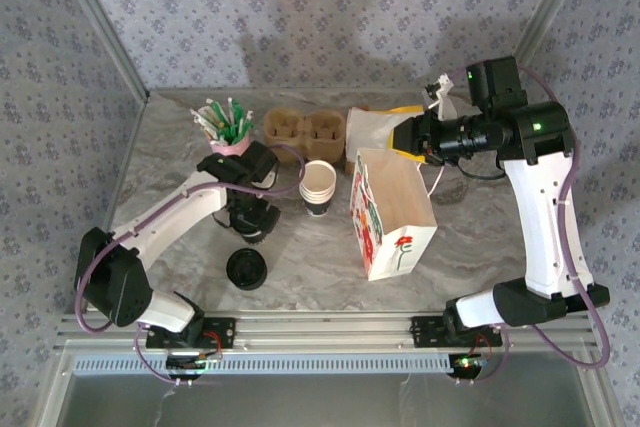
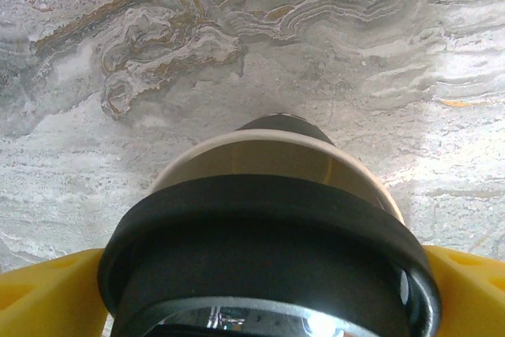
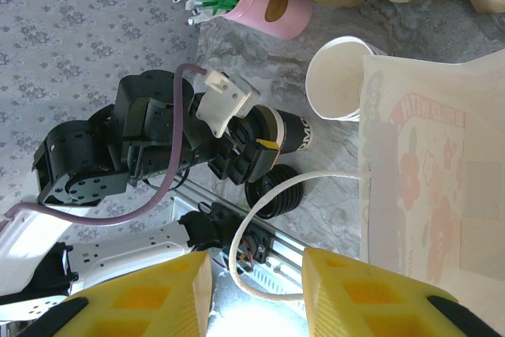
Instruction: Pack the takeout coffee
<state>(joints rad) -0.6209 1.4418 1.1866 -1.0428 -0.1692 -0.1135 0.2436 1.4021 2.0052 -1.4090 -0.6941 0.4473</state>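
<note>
Top external: left pincer (image 1: pixel 250 217) holds a black lid over the unlidded takeout coffee (image 2: pixel 268 219), nine o'clock of the upright paper bag (image 1: pixel 395 217). Right pincer (image 3: pixel 256 282) is part open at the bag's twelve. Pink cup (image 1: pixel 232 147) holds stirrers (image 1: pixel 222 119).

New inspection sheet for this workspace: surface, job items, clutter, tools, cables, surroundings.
Surface: marble-pattern table, no spills seen.
Job's things: takeout coffee, unlidded, under the left tool; paper bag standing upright.
Clutter: stack of white cups; stack of black lids; pink stirrer cup; cardboard carriers.
Grippers: left tool holding a black lid over the coffee; right tool part open, by the bag.
Cables: purple cable on the left arm.
Surroundings: patterned fabric walls.
</note>
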